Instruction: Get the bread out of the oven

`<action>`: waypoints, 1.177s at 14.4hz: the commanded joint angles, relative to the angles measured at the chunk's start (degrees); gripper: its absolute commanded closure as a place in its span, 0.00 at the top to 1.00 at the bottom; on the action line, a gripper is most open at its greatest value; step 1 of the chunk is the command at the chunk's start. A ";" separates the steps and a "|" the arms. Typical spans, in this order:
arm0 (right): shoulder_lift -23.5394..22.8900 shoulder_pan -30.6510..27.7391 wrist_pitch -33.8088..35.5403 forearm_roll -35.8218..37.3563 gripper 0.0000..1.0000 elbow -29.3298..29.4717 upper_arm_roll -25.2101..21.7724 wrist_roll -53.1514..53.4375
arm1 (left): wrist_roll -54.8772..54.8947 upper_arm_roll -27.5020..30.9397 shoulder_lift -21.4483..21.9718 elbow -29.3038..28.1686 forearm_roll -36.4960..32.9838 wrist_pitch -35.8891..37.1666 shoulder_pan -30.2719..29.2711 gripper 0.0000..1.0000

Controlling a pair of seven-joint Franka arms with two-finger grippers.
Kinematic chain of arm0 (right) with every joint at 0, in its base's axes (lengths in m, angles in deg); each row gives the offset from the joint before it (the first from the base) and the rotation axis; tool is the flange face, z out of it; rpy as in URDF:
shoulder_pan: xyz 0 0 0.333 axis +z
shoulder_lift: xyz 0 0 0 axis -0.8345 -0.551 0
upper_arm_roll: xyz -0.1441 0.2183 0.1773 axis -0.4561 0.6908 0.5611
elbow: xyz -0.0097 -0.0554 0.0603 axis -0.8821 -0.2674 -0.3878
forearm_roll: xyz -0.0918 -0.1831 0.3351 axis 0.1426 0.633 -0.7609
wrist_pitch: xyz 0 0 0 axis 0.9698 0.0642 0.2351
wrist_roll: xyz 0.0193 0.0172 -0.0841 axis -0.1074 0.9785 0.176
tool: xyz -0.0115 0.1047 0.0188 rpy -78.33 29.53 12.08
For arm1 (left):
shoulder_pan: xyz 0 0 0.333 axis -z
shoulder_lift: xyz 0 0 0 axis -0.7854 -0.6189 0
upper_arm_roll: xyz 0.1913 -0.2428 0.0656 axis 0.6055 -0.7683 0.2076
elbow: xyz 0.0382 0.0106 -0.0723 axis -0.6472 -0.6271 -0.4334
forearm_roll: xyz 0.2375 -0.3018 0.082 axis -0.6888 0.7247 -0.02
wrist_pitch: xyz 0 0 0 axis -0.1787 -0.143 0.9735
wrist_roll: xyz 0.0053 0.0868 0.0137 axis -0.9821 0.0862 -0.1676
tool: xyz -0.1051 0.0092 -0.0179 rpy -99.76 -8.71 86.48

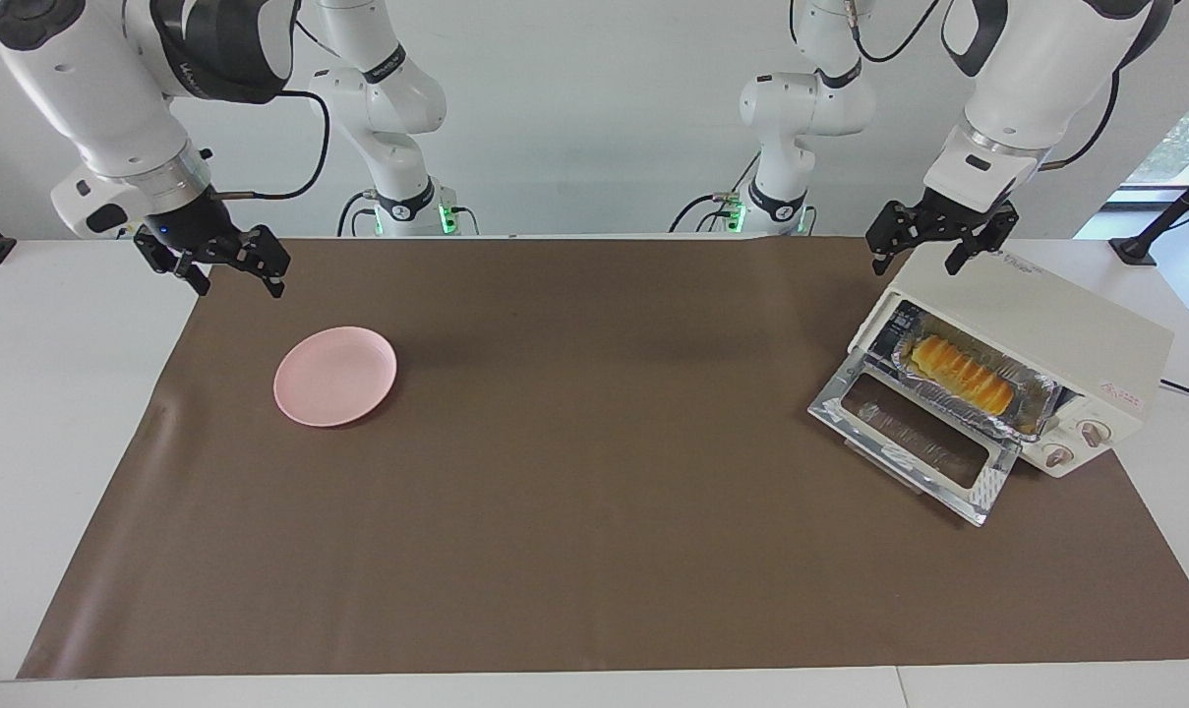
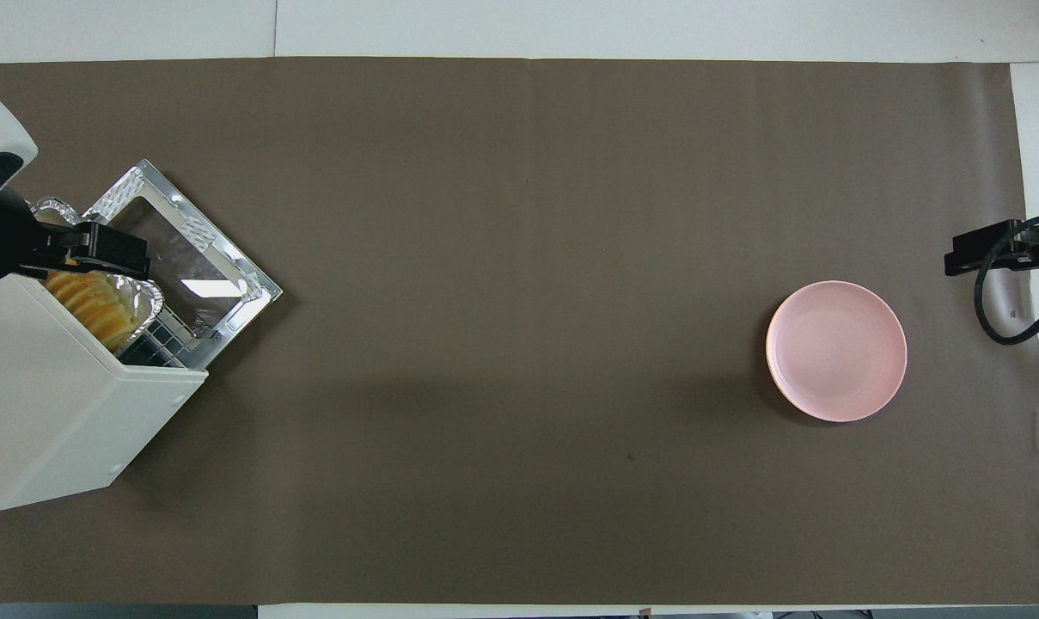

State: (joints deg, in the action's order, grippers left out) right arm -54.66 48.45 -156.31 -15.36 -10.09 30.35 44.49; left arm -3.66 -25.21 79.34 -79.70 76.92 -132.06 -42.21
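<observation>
The cream-white oven (image 1: 1046, 329) (image 2: 46, 404) stands at the left arm's end of the table, its glass door (image 1: 909, 438) (image 2: 184, 249) dropped open. Inside lies the golden ridged bread (image 1: 958, 377) (image 2: 89, 308) in a crinkled foil tray (image 1: 1035, 401) (image 2: 145, 301). My left gripper (image 1: 916, 264) (image 2: 124, 251) hangs open over the oven's top edge, above the bread, and holds nothing. Over the middle of the mat's edge at the right arm's end, my right gripper (image 1: 238, 285) (image 2: 966, 256) waits open and empty.
A round pink plate (image 1: 335, 376) (image 2: 835, 350) sits on the brown mat (image 1: 594, 492) near the right gripper. The oven's two knobs (image 1: 1076, 442) face away from the robots. White table borders the mat.
</observation>
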 commanded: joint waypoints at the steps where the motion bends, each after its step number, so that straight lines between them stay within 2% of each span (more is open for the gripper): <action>1: 1.43 -0.51 -0.48 1.22 1.00 -1.57 0.58 0.58 | 0.76 0.66 -1.48 0.08 -1.01 -2.13 0.55 1.00; 5: 1.43 -0.77 -0.57 1.22 1.00 -1.57 0.58 0.58 | 0.59 1.02 -9.65 7.01 -2.94 -2.13 0.73 1.00; 8: 1.43 -0.77 -0.66 1.22 1.00 -1.57 0.58 0.67 | 0.41 1.98 -17.38 14.99 -3.38 -0.56 0.73 1.00; 10: 1.43 -0.85 -0.57 1.14 1.00 -1.57 0.58 0.41 | -0.46 4.78 -20.47 15.55 -4.17 -1.69 2.47 1.00; 11: 1.43 -0.77 -0.48 1.22 1.00 -1.66 0.58 0.41 | -2.55 5.40 -21.18 15.55 -5.22 -2.91 2.57 1.00; 13: 1.52 -0.85 -0.57 1.14 1.00 -1.66 0.58 0.32 | -13.59 5.41 -21.36 15.02 -5.93 -7.12 1.96 1.00; 17: 1.52 -0.77 -0.66 1.14 1.00 -1.66 0.58 0.32 | -18.90 7.61 -22.15 13.53 -6.54 -6.62 1.96 1.00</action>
State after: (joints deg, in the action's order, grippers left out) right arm -54.66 48.45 -156.31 -15.35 -10.09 30.33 44.50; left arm -19.19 -19.26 57.89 -66.39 71.64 -138.90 -40.89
